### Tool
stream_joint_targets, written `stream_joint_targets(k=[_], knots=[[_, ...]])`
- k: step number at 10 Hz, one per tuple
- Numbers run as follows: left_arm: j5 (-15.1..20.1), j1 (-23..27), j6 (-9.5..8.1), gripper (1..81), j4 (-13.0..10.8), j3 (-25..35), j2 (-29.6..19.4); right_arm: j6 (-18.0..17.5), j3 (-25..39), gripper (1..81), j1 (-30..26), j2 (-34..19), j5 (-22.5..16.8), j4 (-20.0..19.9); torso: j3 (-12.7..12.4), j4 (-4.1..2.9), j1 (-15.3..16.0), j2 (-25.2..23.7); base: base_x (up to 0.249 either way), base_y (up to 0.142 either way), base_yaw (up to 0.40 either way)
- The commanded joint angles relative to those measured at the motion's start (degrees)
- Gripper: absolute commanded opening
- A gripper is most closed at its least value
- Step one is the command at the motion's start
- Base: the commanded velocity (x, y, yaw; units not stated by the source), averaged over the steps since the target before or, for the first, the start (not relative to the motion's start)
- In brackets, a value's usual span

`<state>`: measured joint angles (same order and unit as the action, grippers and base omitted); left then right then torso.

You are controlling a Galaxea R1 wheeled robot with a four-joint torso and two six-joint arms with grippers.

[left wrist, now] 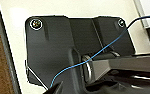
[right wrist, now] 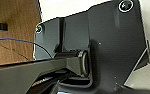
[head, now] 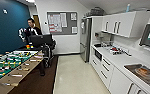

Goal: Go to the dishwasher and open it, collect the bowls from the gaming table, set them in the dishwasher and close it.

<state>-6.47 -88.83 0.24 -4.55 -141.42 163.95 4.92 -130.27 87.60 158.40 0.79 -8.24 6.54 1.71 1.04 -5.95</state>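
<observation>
On the left stands the table-football table (head: 8,65), its long axis running from near to far. A person (head: 31,30) stands behind a dark screen at its far end, where small orange and yellow things, perhaps bowls, sit. Pale floor (head: 74,75) runs down the middle. On the right, white kitchen cabinets (head: 104,68) line the wall; I cannot pick out the dishwasher. Whether the grippers are open I cannot tell.

Black wrist plates (left wrist: 53,50) with silver corner screws (left wrist: 36,24), thin, seemingly blue cable (left wrist: 101,52).
</observation>
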Motion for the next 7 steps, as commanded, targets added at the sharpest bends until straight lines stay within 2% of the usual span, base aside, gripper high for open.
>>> stream_joint_targets(k=[1,7], knots=[[2.7,2.0,0.46,81.1,-0.2,0.0,-0.7,0.3,1.3,81.1,-3.0,-0.8,-3.9,0.6,0.0,0.00,0.0,0.0,0.000,0.000,0.383],[2.7,2.2,0.46,81.1,-0.7,-2.3,1.1,0.5,1.0,81.1,-2.6,-0.7,-3.7,0.9,0.0,0.00,0.0,0.0,0.000,0.000,0.383]])
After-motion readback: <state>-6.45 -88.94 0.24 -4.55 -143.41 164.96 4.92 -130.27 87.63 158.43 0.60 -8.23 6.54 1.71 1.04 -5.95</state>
